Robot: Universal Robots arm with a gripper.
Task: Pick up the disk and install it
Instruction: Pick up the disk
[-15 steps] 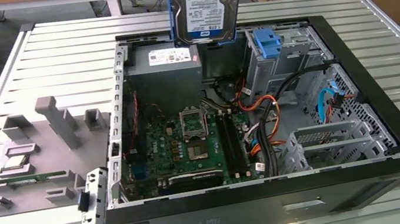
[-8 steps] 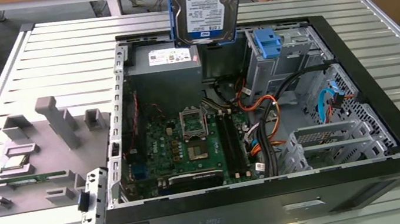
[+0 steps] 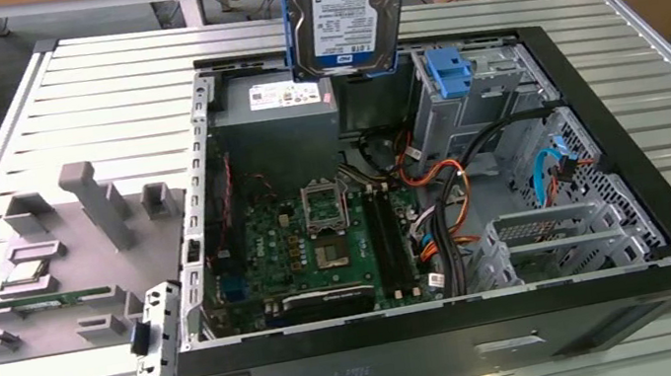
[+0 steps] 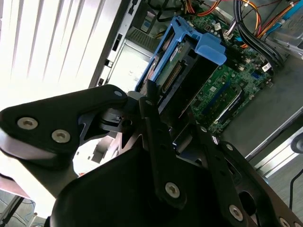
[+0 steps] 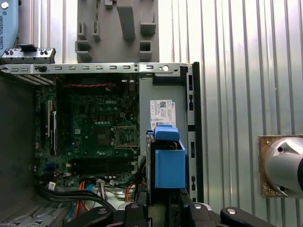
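The disk point(image 3: 349, 11), a silver hard drive with a white-and-blue label in a blue carrier frame, hangs upright above the back of the open computer case point(image 3: 463, 328). It is near the power supply point(image 3: 275, 97). My gripper point(image 5: 163, 205) is shut on it from above. In both wrist views the black fingers point(image 4: 154, 113) clamp the carrier's blue frame point(image 4: 189, 52), and its blue end point(image 5: 169, 163) faces down toward the case. The disk is clear of the case and touches nothing else.
Inside the case lie the motherboard point(image 3: 317, 241), orange and black cables point(image 3: 443, 192) and a metal drive cage with a tall blue bracket point(image 3: 449, 71). A grey fixture point(image 3: 67, 258) with small parts sits at the exterior view's left on the slatted table point(image 3: 94, 84).
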